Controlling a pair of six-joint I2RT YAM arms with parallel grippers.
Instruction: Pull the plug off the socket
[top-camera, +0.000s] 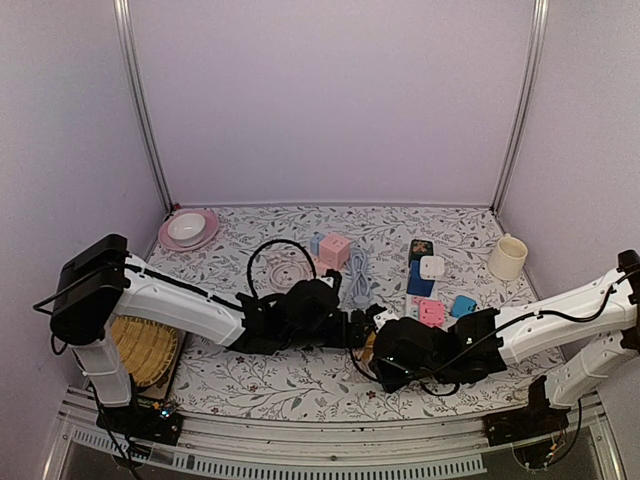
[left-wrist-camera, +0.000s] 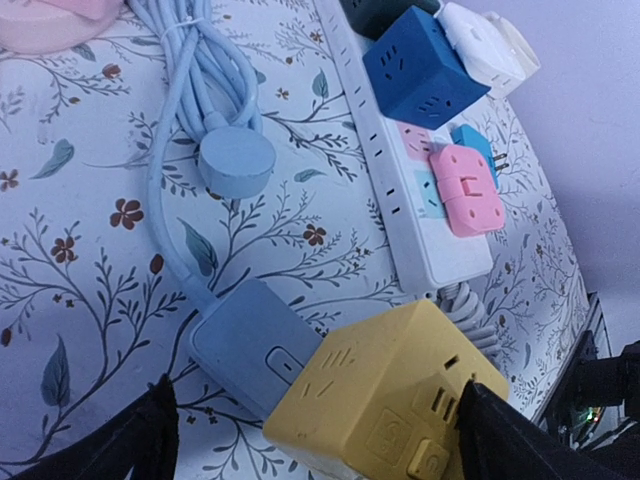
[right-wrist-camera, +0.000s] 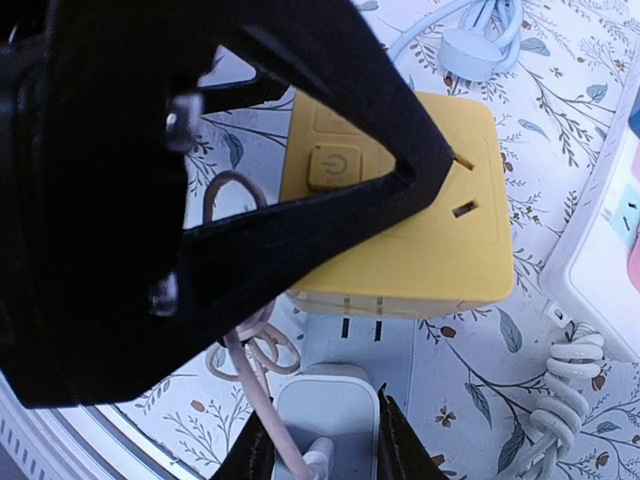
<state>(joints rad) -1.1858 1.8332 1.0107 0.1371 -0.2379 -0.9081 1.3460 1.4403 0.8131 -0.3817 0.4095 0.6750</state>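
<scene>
Right hand (right-wrist-camera: 322, 455): clamped on the white plug (right-wrist-camera: 325, 412), just beside the yellow cube socket (right-wrist-camera: 400, 190).
Left hand (left-wrist-camera: 320, 435): spread wide, astride the yellow cube socket.
Handling (my guess): light, rigid, slick plastic; hold the flat sides, not the beige cord (right-wrist-camera: 262, 400).
Look: small, white, rounded corners.

Overhead; wrists close, sharing yellow socket (left-wrist-camera: 385, 400)

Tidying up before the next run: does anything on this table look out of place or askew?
One thing: a small blue plug lies loose beside the white power strip, its pins bare, plugged into nothing. Otherwise nothing looks spilled or damaged.
</scene>
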